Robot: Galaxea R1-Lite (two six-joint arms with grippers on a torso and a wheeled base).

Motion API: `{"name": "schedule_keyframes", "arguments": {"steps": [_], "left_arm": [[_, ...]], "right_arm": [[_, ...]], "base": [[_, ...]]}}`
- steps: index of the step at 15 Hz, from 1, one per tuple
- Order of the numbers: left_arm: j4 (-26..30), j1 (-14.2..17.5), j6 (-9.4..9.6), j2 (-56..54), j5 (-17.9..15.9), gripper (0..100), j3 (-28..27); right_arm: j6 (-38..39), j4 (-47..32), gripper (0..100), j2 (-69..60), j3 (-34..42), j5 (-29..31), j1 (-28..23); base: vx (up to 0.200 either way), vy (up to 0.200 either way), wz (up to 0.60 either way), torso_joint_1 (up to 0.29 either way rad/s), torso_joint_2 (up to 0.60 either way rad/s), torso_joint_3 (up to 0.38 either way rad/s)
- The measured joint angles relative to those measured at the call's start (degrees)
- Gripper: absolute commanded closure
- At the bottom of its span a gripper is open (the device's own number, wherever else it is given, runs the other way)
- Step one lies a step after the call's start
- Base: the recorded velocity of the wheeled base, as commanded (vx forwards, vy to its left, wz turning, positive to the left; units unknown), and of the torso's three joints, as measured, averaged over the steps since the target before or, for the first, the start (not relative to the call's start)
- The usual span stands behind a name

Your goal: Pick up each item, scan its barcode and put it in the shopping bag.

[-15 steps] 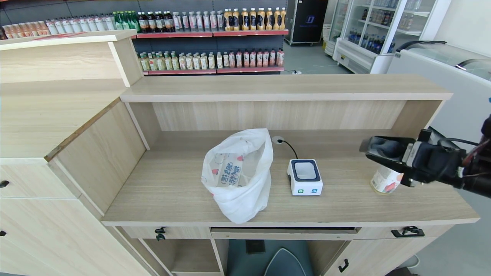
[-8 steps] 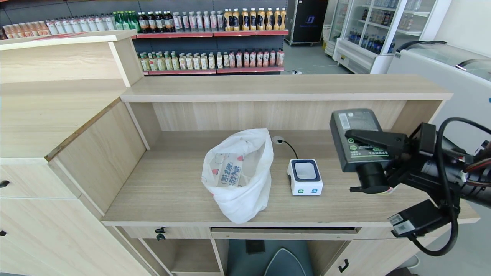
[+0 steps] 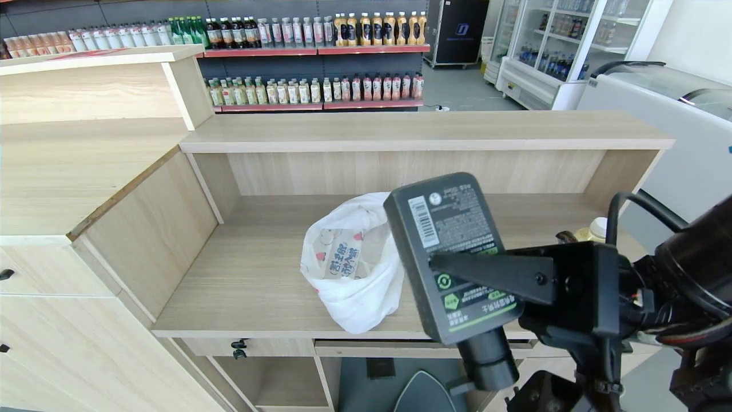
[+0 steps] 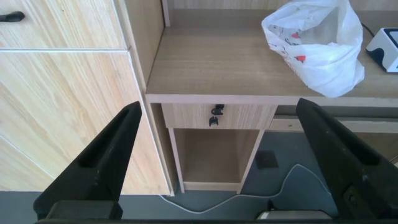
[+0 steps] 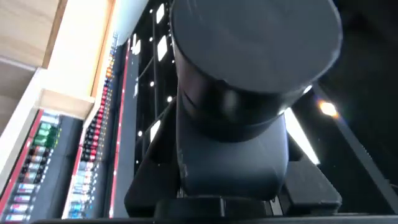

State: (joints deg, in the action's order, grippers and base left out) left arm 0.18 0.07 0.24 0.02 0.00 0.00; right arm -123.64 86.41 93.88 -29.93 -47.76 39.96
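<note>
Over the last second the right gripper [image 3: 457, 269] went from reaching low at the right end of the counter [image 3: 246, 286] to lifting a dark bottle [image 3: 452, 217] clear of it, then carried that bottle leftward toward the middle of the counter and up nearer the head camera. It was closed on the bottle's flat body, one finger lying across the label, with the cap [image 3: 486, 357] pointing down and toward the front edge. The bottle hung in the air above the counter's middle, just to the right of the shopping bag [image 3: 354, 286] and touching nothing else. Its barcode [image 3: 422, 214] faced upward, so by my reading the pick was done and the scan had only begun, since the bottle probably needed turning to show the code to the scanner [image 4: 388, 46], which sat on the counter just right of the bag. The bag stood open near the front edge with print on its plastic. A pale-capped item [image 3: 597, 229] waited at the right end. The left gripper [image 4: 219, 106] hung off the counter's front left corner, fingers [image 4: 93, 168] spread wide and empty.
</note>
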Motion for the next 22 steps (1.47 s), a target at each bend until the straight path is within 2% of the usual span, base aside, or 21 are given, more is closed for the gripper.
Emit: {"name": "schedule_keyframes", "arguments": {"steps": [3,7,11,22], "left_arm": [[0.0,0.0,0.02,0.0,0.0,0,0.0],[0.0,0.0,0.0,0.0,0.0,0,0.0],[0.0,0.0,0.0,0.0,0.0,0,0.0],[0.0,0.0,0.0,0.0,0.0,0,0.0]], "right_arm": [[0.0,-1.2,100,-0.9,2.1,-0.1,4.1],[-0.1,-5.0,100,-5.3,4.9,-0.4,6.2],[-0.4,-5.5,100,-7.1,5.5,-1.2,7.9],[-1.9,-8.7,100,-10.9,6.0,-3.1,8.1]], "base": [[0.0,0.0,0.0,0.0,0.0,0.0],[0.0,0.0,0.0,0.0,0.0,0.0],[0.0,0.0,0.0,0.0,0.0,0.0],[0.0,0.0,0.0,0.0,0.0,0.0]]}}
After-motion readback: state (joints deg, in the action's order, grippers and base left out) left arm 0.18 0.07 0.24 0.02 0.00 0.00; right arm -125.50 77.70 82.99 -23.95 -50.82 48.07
